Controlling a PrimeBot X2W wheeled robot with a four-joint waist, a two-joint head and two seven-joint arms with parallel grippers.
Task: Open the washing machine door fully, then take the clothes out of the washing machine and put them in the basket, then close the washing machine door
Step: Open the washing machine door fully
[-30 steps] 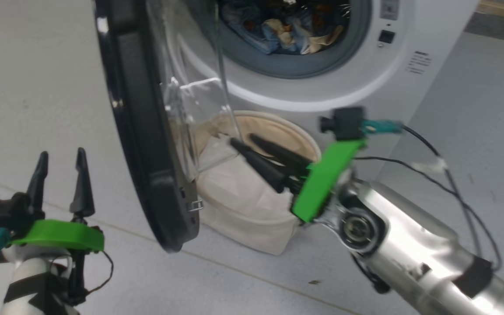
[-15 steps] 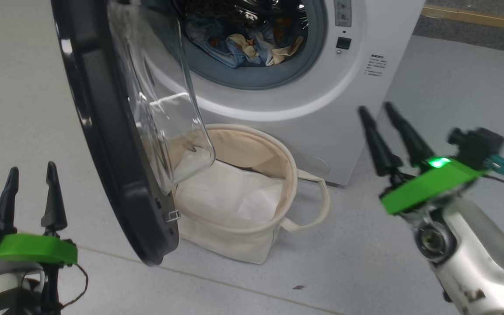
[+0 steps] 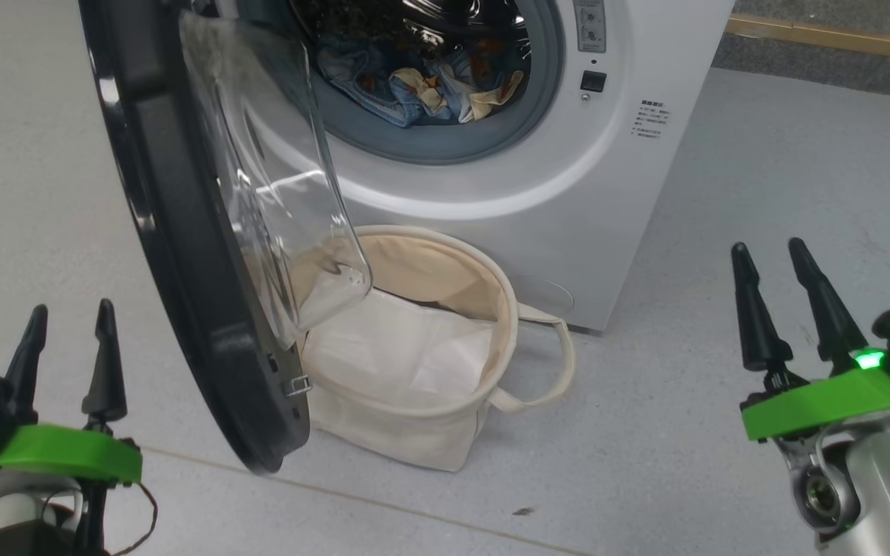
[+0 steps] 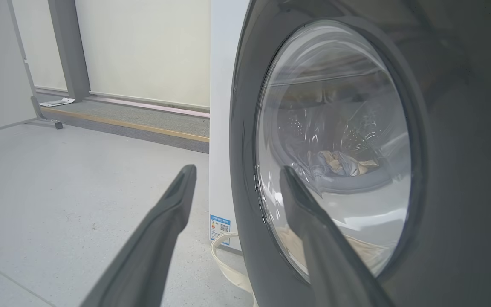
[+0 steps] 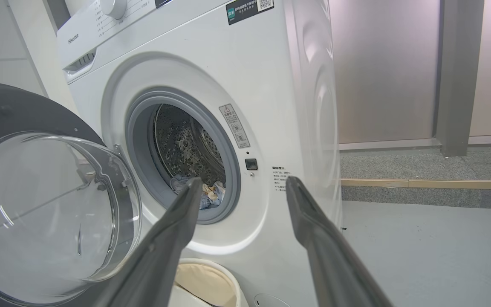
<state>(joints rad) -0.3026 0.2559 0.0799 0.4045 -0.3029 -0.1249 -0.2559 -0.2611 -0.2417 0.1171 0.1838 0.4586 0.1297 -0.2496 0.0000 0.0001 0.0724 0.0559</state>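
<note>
The white washing machine (image 3: 607, 193) stands at the top, its porthole uncovered. Its door (image 3: 174, 255), a black ring around a clear glass bowl, hangs swung out to the left, edge-on to me. The clothes (image 3: 422, 89), blue and cream, lie bunched in the drum. Below the porthole sits the cream basket (image 3: 414, 440), partly under the door's glass. My left gripper (image 3: 73, 307) is open at the lower left, just outside the door (image 4: 441, 149). My right gripper (image 3: 768, 245) is open at the lower right, facing the machine (image 5: 271, 85) and the clothes (image 5: 209, 194). Neither holds anything.
A white folded sheet (image 3: 406, 347) lies inside the basket, whose loop handle (image 3: 561, 363) sticks out to the right. Grey floor surrounds the machine. A wooden strip (image 3: 831, 35) and a darker floor band run along the back right.
My right gripper has pulled back from over the basket beside the door's glass to the lower right and now points upward. The head camera has shifted. The left gripper stays open.
</note>
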